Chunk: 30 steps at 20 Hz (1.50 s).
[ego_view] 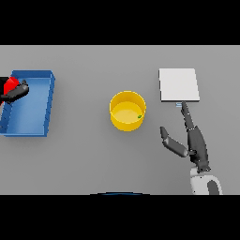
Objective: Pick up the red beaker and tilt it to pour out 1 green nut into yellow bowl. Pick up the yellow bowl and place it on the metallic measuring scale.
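The yellow bowl (127, 110) stands at the table's middle with one green nut (139, 116) inside near its right wall. The metallic measuring scale (178, 85) is a pale square plate to the bowl's upper right. My right hand (194, 140) lies open in front of the scale, fingers straight and pointing at the scale's near edge, thumb spread toward the bowl, touching neither. At the far left edge my left hand (15, 92) is curled round the red beaker (9, 85), holding it over the blue tray's left side.
A blue rectangular tray (35, 119) sits at the left side of the table, beneath the beaker and left hand. The grey table (84, 154) stretches around everything.
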Tool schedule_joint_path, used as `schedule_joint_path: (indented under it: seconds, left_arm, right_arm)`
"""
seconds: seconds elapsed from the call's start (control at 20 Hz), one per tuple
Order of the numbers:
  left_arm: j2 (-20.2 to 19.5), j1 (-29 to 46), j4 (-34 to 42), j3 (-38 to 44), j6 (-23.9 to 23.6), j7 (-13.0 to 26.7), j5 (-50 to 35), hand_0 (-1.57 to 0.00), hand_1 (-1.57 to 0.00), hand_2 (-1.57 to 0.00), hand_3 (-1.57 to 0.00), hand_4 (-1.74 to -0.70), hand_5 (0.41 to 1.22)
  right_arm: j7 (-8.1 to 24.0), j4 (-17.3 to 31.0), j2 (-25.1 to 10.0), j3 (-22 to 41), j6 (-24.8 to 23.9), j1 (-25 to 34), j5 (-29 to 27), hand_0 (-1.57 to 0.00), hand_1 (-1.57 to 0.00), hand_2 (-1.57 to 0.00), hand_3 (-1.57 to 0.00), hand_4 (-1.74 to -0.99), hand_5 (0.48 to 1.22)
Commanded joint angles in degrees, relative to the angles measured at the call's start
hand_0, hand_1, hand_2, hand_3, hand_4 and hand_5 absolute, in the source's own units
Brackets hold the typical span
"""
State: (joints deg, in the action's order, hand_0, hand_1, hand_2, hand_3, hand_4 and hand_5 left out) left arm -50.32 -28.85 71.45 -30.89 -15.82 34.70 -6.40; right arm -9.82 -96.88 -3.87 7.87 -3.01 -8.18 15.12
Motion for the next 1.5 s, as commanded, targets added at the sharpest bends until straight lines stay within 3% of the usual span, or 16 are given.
schedule_joint_path:
  seconds: [0.0, 0.15, 0.4, 0.6, 0.7, 0.9, 1.1, 1.3, 1.45]
  left_arm:
    - [-0.58, -0.22, 0.19, -0.33, 1.78, 0.25, -0.90, -0.75, -0.60, -0.61, -0.58, -0.97, 0.740]
    - [-0.96, -0.63, 0.44, -0.70, 4.43, 0.09, -1.99, -0.38, -0.31, -0.31, -0.30, -0.85, 0.698]
    - [-0.66, -0.60, -0.38, 0.54, 3.84, -2.48, -2.80, -0.12, -0.10, -0.10, -0.10, -0.79, 0.674]
    - [-0.04, -1.32, -0.55, 1.94, 2.86, -4.61, -3.71, -0.05, -0.04, -0.04, -0.04, -0.79, 0.671]
    - [0.24, -1.13, -0.56, 1.89, 2.59, -5.47, -3.65, -0.03, -0.03, -0.03, -0.02, -0.78, 0.679]
    - [0.60, -1.11, -0.50, 1.55, 2.47, -5.01, -3.64, -0.01, -0.01, -0.01, -0.01, -0.79, 0.704]
    - [1.33, -1.97, -1.20, 1.17, 2.56, -4.57, -3.38, 0.00, 0.00, 0.00, 0.00, -0.79, 0.709]
    - [1.54, -1.76, -1.44, 1.25, 2.41, -5.22, -3.51, 0.00, 0.00, 0.00, 0.00, -0.79, 0.716]
    - [1.35, -1.67, -0.48, 0.95, 2.17, -4.99, -3.26, 0.00, 0.00, 0.00, 0.00, -0.80, 0.722]
  right_arm:
    - [1.19, 0.02, 0.03, -0.23, -0.45, 0.74, 0.22, 0.00, 0.00, 0.00, 0.00, -1.181, 0.665]
    - [1.75, 0.44, 0.54, 0.24, -0.56, 0.56, 0.62, 0.00, 0.00, 0.00, 0.00, -1.187, 0.667]
    - [3.99, 0.00, 0.56, 0.56, -0.67, 1.39, 1.28, 0.00, 0.00, 0.00, 0.00, -1.193, 0.660]
    - [5.01, -0.33, -0.11, 2.33, -1.52, 1.00, 5.42, 0.00, 0.00, 0.00, 0.00, -1.198, 0.662]
    - [3.28, 0.12, -1.88, 2.80, 1.29, 3.07, 4.75, 0.00, 0.00, 0.00, 0.00, -1.162, 0.694]
    - [5.27, 1.35, -6.81, 4.85, 6.32, 9.93, 7.88, 0.00, 0.00, 0.00, 0.00, -1.234, 0.707]
    - [8.51, 3.30, -12.59, 8.96, 10.54, 16.90, 15.82, 0.00, 0.00, 0.00, 0.00, -1.282, 0.677]
    - [7.35, 6.24, -16.99, 14.45, 15.42, 24.33, 22.92, 0.00, 0.00, 0.00, 0.00, -1.276, 0.666]
    - [5.55, 9.28, -17.36, 17.19, 18.11, 28.57, 24.72, 0.00, 0.00, 0.00, 0.00, -1.271, 0.658]
